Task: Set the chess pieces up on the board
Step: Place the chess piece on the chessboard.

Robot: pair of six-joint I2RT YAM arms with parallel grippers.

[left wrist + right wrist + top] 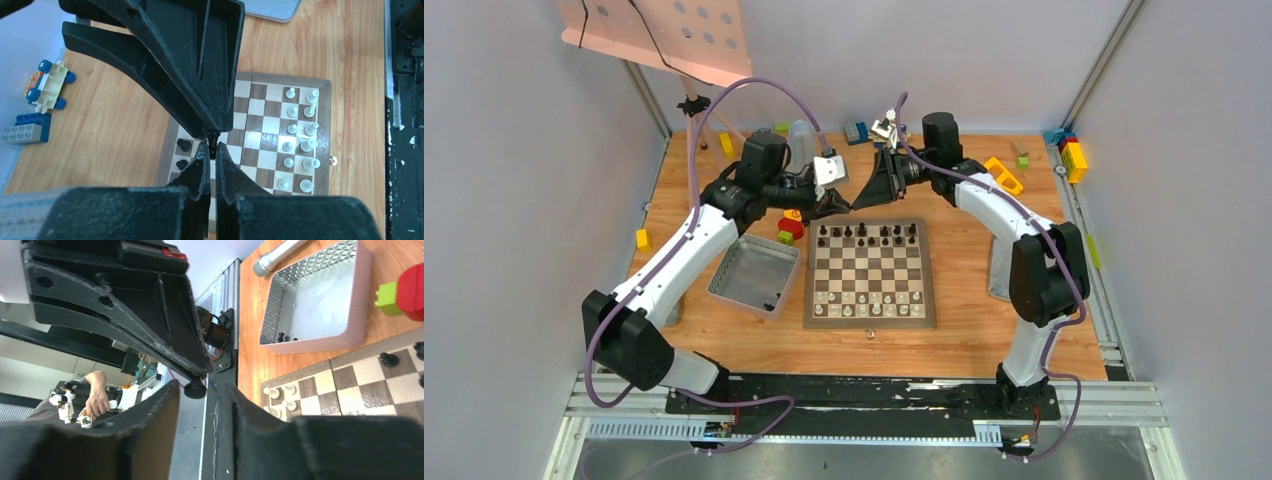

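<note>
Left gripper (210,149) pinching black piece (195,388), checkered wooden board (869,320)

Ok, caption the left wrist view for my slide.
Left hand pinches a black chess piece tip to tip with the right hand, the chessboard behind.

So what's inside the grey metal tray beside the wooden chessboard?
The grey metal tray holds a couple of tiny black chess pieces in one corner; the rest looks bare. The tray's wall covers their lower parts in the right wrist view.
</note>
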